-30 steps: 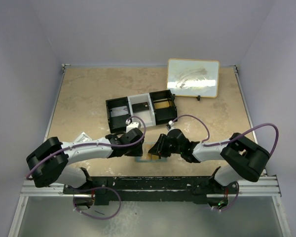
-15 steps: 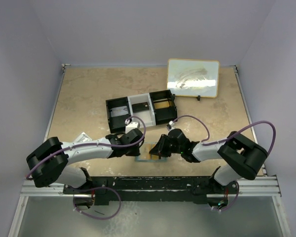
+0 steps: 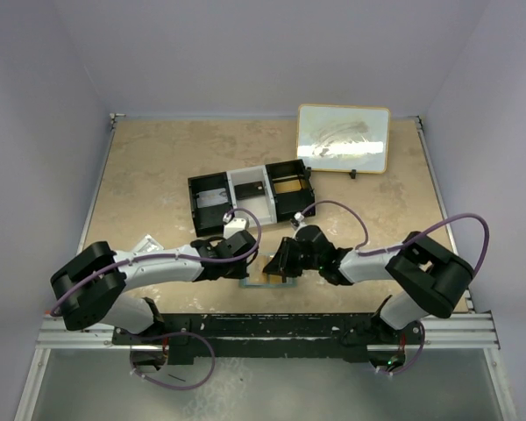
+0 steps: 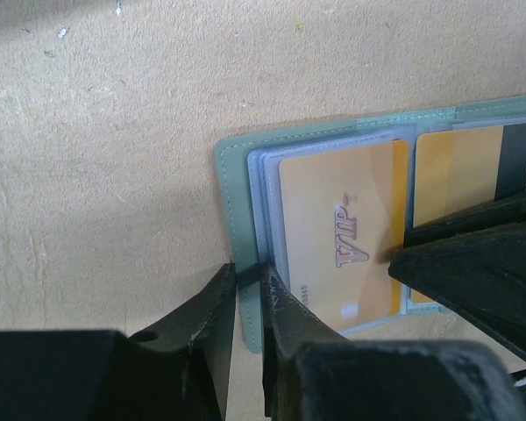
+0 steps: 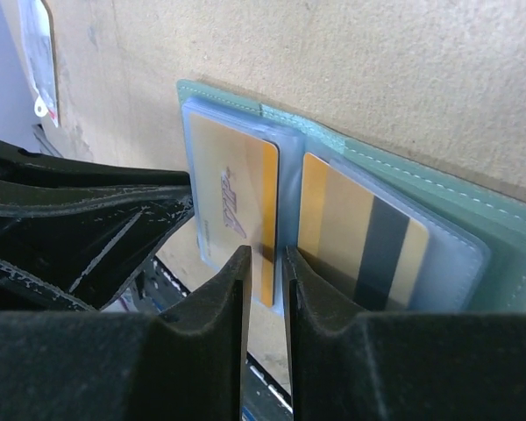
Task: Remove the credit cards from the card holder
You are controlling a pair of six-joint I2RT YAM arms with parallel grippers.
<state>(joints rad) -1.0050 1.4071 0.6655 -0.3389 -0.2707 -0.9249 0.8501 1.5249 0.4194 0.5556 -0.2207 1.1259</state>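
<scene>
The card holder [image 4: 232,202] lies open on the table, teal rim outside and clear blue sleeves inside. An orange credit card marked VIP [image 4: 342,228] sits in its left sleeve. A second orange card with a dark stripe [image 4: 456,167] sits in the right sleeve. My left gripper [image 4: 248,279] pinches the holder's left rim. My right gripper [image 5: 267,263] is part open at the inner edge of the VIP card [image 5: 232,189], beside the striped card [image 5: 359,237]. From above, both grippers meet over the holder [image 3: 265,279] near the front edge.
A black-and-white three-compartment tray [image 3: 250,175] stands just behind the grippers. A framed white board [image 3: 343,138] leans at the back right. A clear packet [image 3: 145,244] lies beside the left arm. The table's front rail runs right below the holder.
My left gripper's jaws have closed onto the holder's rim. The right gripper's jaws narrowed at the card's edge. Both arms have barely shifted.
</scene>
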